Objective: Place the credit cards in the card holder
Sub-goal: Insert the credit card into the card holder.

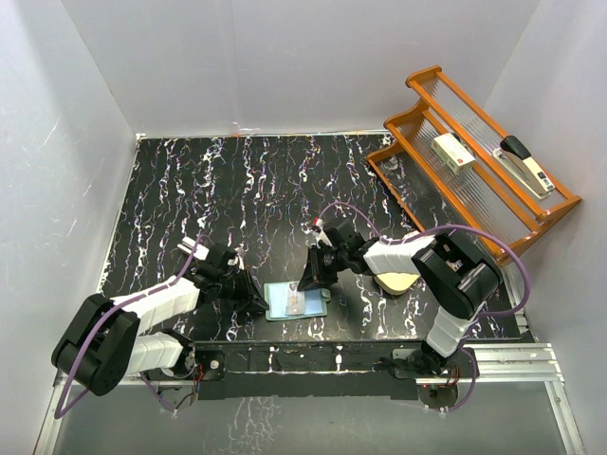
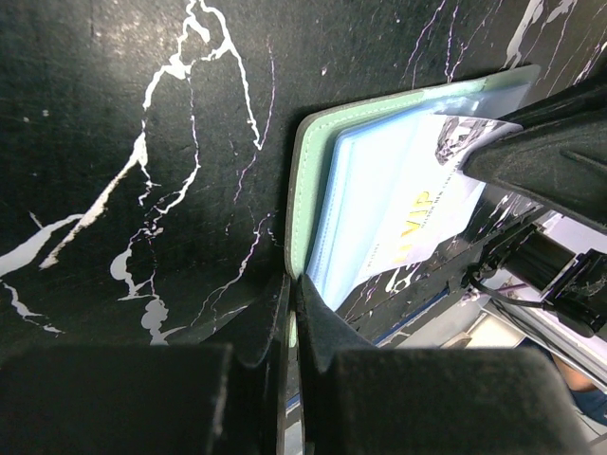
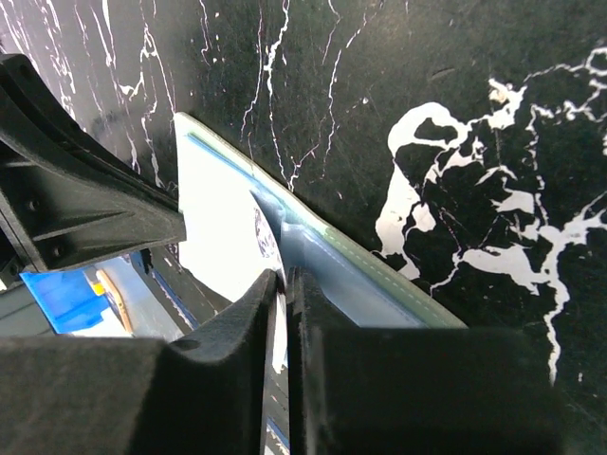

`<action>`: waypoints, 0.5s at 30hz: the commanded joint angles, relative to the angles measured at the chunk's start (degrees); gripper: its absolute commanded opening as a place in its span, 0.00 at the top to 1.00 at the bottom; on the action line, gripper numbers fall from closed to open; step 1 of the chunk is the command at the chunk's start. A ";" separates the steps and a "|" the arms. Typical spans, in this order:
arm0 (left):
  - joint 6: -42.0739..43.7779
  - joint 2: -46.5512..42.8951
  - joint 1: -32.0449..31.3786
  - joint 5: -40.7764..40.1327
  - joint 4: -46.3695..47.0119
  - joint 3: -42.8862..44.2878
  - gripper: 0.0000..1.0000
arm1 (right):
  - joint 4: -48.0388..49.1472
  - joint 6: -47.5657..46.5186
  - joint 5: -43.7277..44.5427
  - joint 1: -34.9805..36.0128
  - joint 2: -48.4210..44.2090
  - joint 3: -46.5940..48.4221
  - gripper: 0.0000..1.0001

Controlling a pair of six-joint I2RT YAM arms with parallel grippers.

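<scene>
Tabletop of black sheet veined with white marbling (image 1: 190, 190) fills the middle of the top view, walled in by plain white panels. Orange wooden rack with clear ribbed shelves (image 1: 455, 194) stands at the upper right, carrying a black and white stapler (image 1: 524, 163) and a small white box (image 1: 453, 152).

Both arms reach toward the lower middle of the frame. Between them lies the sage-green folding card holder (image 1: 275, 303), open and flat on the table, near the front edge. A pale blue and white credit card (image 1: 302, 301) lies on its inside face; the left wrist view shows the card (image 2: 398, 209) printed "VIP" and overlapping the paler pocket, with the green border (image 2: 302, 190) showing along one side.

The left gripper (image 2: 292, 289) has its jaws pressed together on the holder's green edge. The right gripper (image 3: 283, 277) has its jaws together too, nipping the card (image 3: 218, 218) at its edge, a white sliver showing in the slit between the fingers, above the holder (image 3: 379, 275).

A tan cream rounded object (image 1: 396, 282) sits under the right arm, right of the holder.
</scene>
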 commanded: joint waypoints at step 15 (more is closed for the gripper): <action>-0.10 0.09 -1.03 -2.05 -2.21 -1.70 1.00 | -10.18 1.23 10.44 1.20 -7.70 0.83 0.51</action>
